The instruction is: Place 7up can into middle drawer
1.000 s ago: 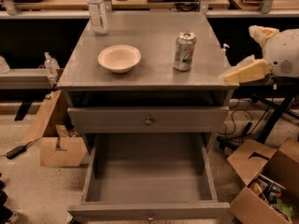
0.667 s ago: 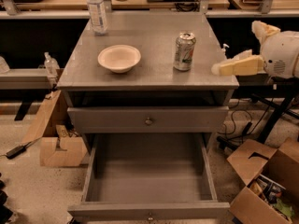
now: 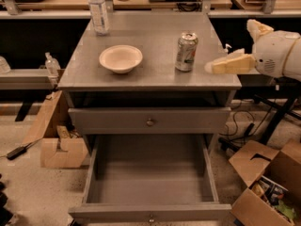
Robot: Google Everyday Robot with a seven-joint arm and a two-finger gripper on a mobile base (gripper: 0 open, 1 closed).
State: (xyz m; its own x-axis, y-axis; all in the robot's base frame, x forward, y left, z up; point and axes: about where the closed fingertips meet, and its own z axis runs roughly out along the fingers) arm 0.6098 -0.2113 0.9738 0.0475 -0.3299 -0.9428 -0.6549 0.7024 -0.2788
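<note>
Pincer (image 3: 229, 46) creeps left over the counter's (image 3: 155, 76) right edge, spread wide and empty, close beside the 7up can (image 3: 186, 52) standing upright there; can looks light, thin-walled and slick, so grip mid-body, gently, before the open middle drawer (image 3: 150, 178).

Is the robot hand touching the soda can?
Apart. The camera view shows the gripper right of the 7up can, with grey cabinet top visible between them.

I'm seeing the silvery 7up can (image 3: 186, 52) showing green lettering, the middle drawer (image 3: 150, 185) showing plain grey, the cream-and-white gripper (image 3: 230, 48) hovering right of the can.
</note>
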